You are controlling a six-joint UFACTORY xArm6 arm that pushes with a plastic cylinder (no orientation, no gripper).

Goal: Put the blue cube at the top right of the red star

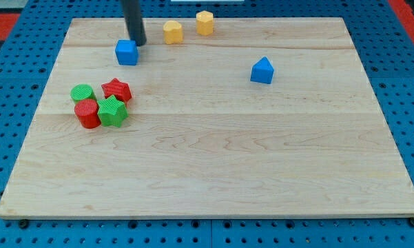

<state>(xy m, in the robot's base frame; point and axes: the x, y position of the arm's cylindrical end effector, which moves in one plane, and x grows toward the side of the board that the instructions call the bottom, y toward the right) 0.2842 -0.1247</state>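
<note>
Tip (pixel 138 43) just above blue cube (pixel 127 52).

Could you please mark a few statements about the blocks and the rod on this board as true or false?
1. My tip is just to the upper right of the blue cube. True.
2. The blue cube touches the red star. False: it lies apart, above the star.
3. Two yellow blocks sit near the view's top. True.
4. The green star lies alone on the view's right. False: it is in the left cluster, beside the red cylinder.
5. The other blue block lies right of the red star. True.
</note>
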